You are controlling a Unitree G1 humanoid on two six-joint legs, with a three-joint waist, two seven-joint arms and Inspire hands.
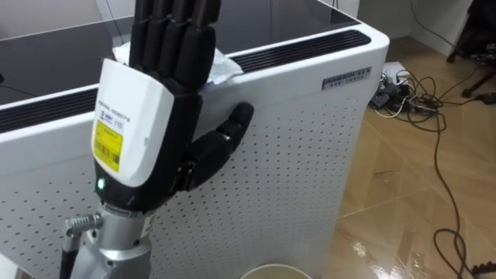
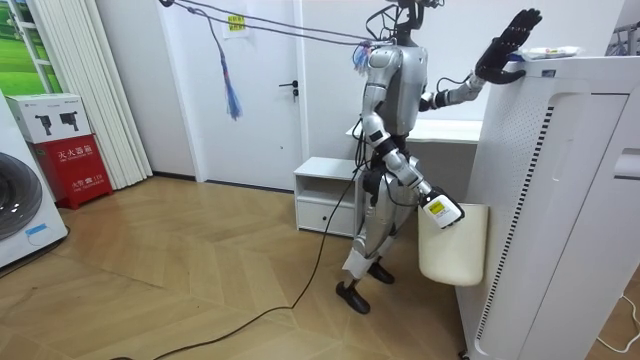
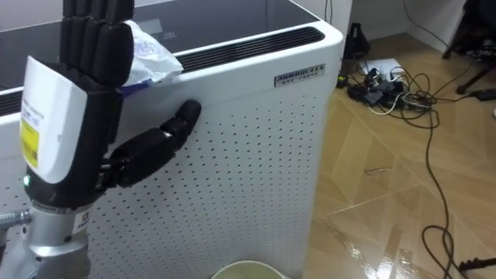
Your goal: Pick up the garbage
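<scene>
Wood flooring (image 1: 411, 178) runs beside a tall white perforated cabinet (image 1: 294, 139), and the robot stands right up against it. Nearest in the eye views is the curved cream rim of a bin (image 1: 271, 271), at the bottom edge. The room view shows this bin hanging low against the cabinet's side with the right hand (image 2: 440, 210) at its rim; its fingers are hidden there, so I cannot tell its grip.

Above the bin, the left hand (image 1: 143, 116) is raised in front of the cabinet's wall. Its fingers are straight and point upward, the thumb sticks out sideways, and it holds nothing.

Just behind those fingers a crumpled white wrapper (image 1: 225, 68) lies on the cabinet's top edge, next to the dark slotted vent. Whether the fingers touch it cannot be told.

Farther off, a tangle of cables (image 1: 403, 89) lies on the floor past the cabinet's corner.
</scene>
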